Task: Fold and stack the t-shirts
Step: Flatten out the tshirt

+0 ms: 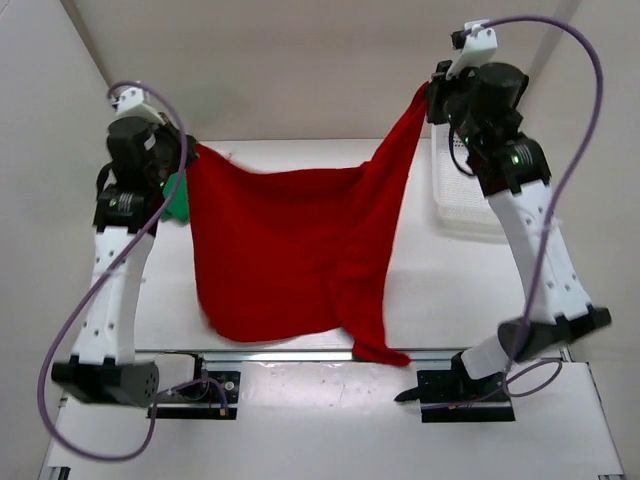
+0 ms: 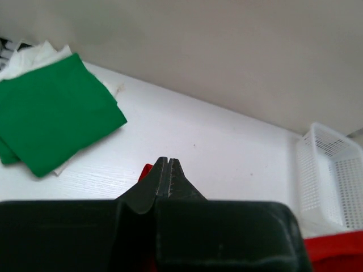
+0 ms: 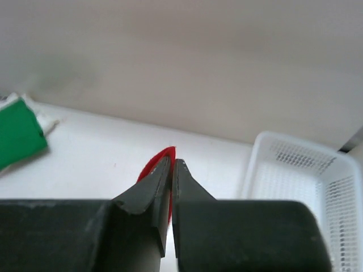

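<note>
The red t-shirt is held spread above the table, clenched by the left gripper and the right gripper.

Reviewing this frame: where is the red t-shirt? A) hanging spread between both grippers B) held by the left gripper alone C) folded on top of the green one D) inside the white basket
A: the red t-shirt hangs spread above the table between the left gripper and the right gripper, each shut on a bit of its cloth.
</note>
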Robot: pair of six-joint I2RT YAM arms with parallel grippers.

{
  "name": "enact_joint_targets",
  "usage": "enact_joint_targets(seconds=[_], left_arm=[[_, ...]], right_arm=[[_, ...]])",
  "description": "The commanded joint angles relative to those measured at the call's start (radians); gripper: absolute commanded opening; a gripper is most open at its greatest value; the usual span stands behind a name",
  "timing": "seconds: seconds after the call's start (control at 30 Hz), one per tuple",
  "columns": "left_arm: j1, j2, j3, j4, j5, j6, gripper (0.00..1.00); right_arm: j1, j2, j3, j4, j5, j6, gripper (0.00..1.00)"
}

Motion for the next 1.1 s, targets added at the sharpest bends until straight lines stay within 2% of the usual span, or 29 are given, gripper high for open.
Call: enact_joint_targets(seconds=[0.0,0.03,0.1,0.13,0.2,0.23,0.37,0.47,0.53,0.6,0.63,0.7,0.73,0.77,0.8,0.83,0.87,0.9,0.93,1.0,1.07], left_arm=[[-0.012,0.129,0.062,0.067,-0.015,0.006,0.0],[-0.014,0.217,0.104,0.052,-0.024,0.016,0.0],[-0.006,0.371,0.327,0.004,-0.004,-0.002,0.0],[0.006,0.478,0.396,-0.043,0.026,-0.023,0.0],[0.023,0.652,0.722,-0.128,0.09,-0.056,0.0],[0.024,0.672,0.829,-0.134,0.094,-0.068,0.0],[0.07,0.587,0.777,-0.013,0.151,-0.131,0.0],[0.118,0.498,0.752,0.021,0.12,-0.109,0.0],[0.13,0.452,0.693,0.05,0.117,-0.108,0.0],[0.123,0.409,0.672,0.044,0.054,-0.084,0.0],[0.113,0.401,0.629,0.053,0.054,-0.065,0.0],[0.095,0.326,0.518,0.079,0.016,-0.048,0.0],[0.084,0.295,0.391,0.108,-0.003,-0.021,0.0],[0.054,0.23,0.242,0.155,-0.048,0.004,0.0],[0.046,0.155,0.162,0.216,-0.085,0.012,0.0],[0.035,0.117,0.001,0.25,-0.096,0.018,0.0],[0.038,0.047,-0.084,0.313,-0.096,0.018,0.0],[0.035,-0.02,-0.305,0.362,-0.116,0.016,0.0],[0.05,-0.071,-0.368,0.39,-0.121,0.009,0.0],[0.061,-0.136,-0.596,0.428,-0.107,-0.026,0.0],[0.07,-0.212,-0.745,0.453,-0.081,-0.056,0.01]], right_arm=[[-0.138,0.183,0.102,-0.001,-0.358,0.131,0.0],[-0.169,0.227,0.216,-0.018,-0.365,0.129,0.0],[-0.215,0.409,0.412,-0.071,-0.42,0.154,0.0],[-0.244,0.407,0.423,0.001,-0.461,0.184,0.0],[-0.272,0.431,0.488,0.077,-0.497,0.22,0.0],[-0.282,0.436,0.502,0.124,-0.512,0.227,0.0],[-0.369,0.367,0.535,0.307,-0.615,0.327,0.0],[-0.454,0.315,0.53,0.428,-0.783,0.417,0.0],[-0.494,0.273,0.5,0.442,-0.842,0.428,0.0],[-0.512,0.249,0.426,0.452,-0.911,0.395,0.0],[-0.515,0.227,0.406,0.403,-0.931,0.373,0.0],[-0.488,0.186,0.266,0.253,-0.932,0.199,0.0],[-0.47,0.143,0.212,0.217,-0.914,0.153,0.0],[-0.435,0.088,0.084,0.155,-0.834,0.057,0.0],[-0.393,0.056,-0.067,0.134,-0.775,-0.031,0.0],[-0.387,-0.013,-0.155,0.134,-0.686,-0.077,0.01],[-0.35,-0.059,-0.339,0.175,-0.634,-0.07,0.0],[-0.339,-0.131,-0.508,0.204,-0.611,-0.064,0.0],[-0.339,-0.202,-0.663,0.249,-0.604,-0.043,0.0],[-0.342,-0.323,-0.848,0.275,-0.595,-0.009,0.0],[-0.304,-0.392,-0.976,0.226,-0.56,0.002,0.0]])
